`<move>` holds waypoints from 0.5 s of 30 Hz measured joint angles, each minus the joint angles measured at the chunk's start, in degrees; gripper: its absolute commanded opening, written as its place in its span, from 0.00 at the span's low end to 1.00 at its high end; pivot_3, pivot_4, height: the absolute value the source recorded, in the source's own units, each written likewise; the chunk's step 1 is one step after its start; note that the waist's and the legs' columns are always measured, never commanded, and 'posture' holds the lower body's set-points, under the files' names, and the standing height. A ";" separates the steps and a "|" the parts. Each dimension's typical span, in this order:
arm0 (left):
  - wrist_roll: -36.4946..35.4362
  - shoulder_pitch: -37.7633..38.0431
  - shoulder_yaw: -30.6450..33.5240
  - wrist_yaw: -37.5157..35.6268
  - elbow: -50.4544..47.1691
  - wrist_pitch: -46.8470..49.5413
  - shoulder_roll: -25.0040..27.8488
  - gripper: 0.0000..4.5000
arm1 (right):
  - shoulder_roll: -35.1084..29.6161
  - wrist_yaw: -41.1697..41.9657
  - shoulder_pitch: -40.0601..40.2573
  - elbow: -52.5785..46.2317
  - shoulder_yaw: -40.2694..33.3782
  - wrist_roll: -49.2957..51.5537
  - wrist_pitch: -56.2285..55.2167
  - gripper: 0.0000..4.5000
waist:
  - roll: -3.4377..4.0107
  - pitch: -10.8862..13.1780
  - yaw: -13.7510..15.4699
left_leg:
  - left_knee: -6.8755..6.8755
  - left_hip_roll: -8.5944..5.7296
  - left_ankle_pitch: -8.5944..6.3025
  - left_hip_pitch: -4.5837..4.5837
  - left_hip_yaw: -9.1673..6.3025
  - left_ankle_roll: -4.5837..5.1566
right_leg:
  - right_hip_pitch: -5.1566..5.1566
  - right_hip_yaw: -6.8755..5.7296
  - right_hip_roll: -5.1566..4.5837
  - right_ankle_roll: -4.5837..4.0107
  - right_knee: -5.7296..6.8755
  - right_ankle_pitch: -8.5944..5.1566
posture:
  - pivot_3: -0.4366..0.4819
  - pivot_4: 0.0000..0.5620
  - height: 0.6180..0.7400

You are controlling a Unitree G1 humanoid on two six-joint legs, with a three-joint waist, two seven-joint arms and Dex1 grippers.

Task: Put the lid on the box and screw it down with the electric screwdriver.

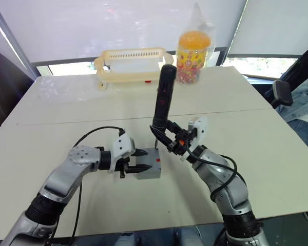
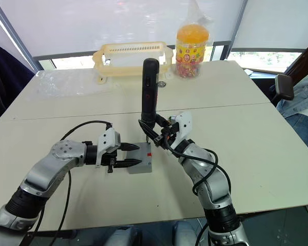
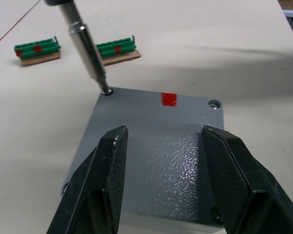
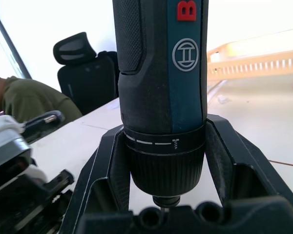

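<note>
The grey lid [image 3: 156, 146], marked with a small red patch, lies flat on top of the grey box [image 1: 149, 170] at the table's middle. My left gripper [image 3: 161, 134] is open, its two black fingers [image 2: 129, 147] spread just over the lid from the box's left side. My right gripper [image 1: 169, 134] is shut on the electric screwdriver [image 1: 164, 97], holding it nearly upright. The screwdriver's metal bit [image 3: 88, 48] rests in the screw hole at the lid's far corner. Another screw hole [image 3: 214, 103] shows at the neighbouring corner.
A yellow plastic basket [image 1: 133, 64] and a jar of sweets [image 1: 195, 54] stand at the table's far edge. Two green connector strips [image 3: 36, 48] lie on the table beyond the box. A person [image 1: 303, 102] sits at the right, off the table.
</note>
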 measured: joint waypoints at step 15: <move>-0.44 -0.01 0.31 1.10 0.05 1.94 -0.25 0.54 | 0.57 -0.35 -0.15 0.13 -0.96 0.28 -0.09 0.39 | 0.00 0.00 -0.01 | -0.05 0.01 -0.01 0.45 0.00 0.01 | 0.41 0.01 0.00 -0.01 0.00 -0.01 | 0.48 0.27 1.00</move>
